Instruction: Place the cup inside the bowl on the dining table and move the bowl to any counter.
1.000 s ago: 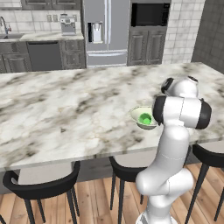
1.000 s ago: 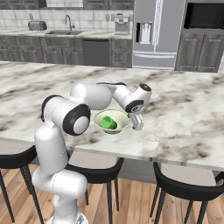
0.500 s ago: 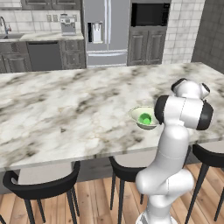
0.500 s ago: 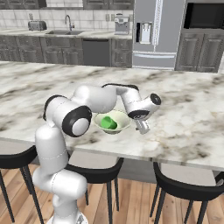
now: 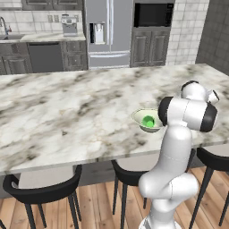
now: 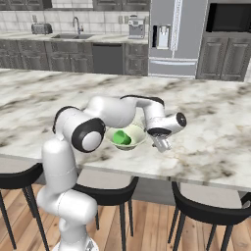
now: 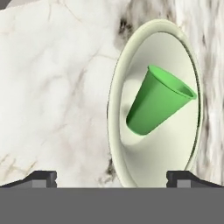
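The green cup point(image 7: 155, 101) lies on its side inside the pale bowl point(image 7: 131, 87). The bowl point(image 6: 138, 136) stands near the front edge of the dining table point(image 6: 215, 137), with the cup point(image 6: 122, 138) in it. My gripper point(image 6: 162, 144) hangs low just right of the bowl, close above the marble. It is open, with nothing between its fingers. In the hand view the gripper point(image 7: 111, 177) faces the bowl from the side, and one fingertip point(image 7: 41, 177) stands clear of the rim. From the left base view the bowl point(image 5: 139, 115) and cup point(image 5: 148, 120) sit partly behind my arm.
Black stools point(image 6: 206, 211) line the table's front edge. The counter point(image 6: 63, 37) with a sink and coffee machine runs along the back wall, left of the fridge point(image 6: 174, 37). Wide bare marble point(image 5: 67, 107) stretches left of the bowl.
My hand has slid a little to the right of the bowl and dropped lower, turning toward it. The jaws stayed open. Cup and bowl have not moved.
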Motion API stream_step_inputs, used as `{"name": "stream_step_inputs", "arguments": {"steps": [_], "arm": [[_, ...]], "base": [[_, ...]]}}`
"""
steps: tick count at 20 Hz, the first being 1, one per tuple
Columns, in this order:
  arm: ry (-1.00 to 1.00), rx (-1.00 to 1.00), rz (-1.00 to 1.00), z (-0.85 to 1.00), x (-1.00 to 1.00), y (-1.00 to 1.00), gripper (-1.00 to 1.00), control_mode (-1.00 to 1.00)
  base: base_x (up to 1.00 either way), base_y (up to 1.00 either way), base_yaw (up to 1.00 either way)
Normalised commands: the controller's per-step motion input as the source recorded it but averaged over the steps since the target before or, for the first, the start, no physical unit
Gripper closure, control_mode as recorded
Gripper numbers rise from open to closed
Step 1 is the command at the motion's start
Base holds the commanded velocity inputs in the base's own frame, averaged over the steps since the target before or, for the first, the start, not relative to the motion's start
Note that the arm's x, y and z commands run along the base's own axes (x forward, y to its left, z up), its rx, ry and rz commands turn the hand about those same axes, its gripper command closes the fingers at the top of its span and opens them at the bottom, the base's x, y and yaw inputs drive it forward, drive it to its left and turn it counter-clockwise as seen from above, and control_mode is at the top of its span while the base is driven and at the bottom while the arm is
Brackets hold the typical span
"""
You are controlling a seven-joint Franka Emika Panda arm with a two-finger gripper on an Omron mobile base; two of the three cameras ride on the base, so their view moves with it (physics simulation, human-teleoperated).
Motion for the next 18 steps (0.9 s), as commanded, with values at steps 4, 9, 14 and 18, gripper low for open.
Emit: {"name": "stream_step_inputs", "arguments": {"steps": [4,9,14,18], "arm": [[0.00,0.04,0.13,0.01,0.00,0.00,-1.00,-1.00],[0.00,0.00,0.11,0.00,0.00,0.06,-1.00,-1.00],[0.00,0.00,0.10,0.00,0.01,0.26,-1.00,-1.00],[0.00,0.00,0.09,-0.03,0.00,0.19,-1.00,-1.00]], "base": [[0.00,0.00,0.00],[0.00,0.00,0.00],[0.00,0.00,0.00],[0.00,0.00,0.00]]}}
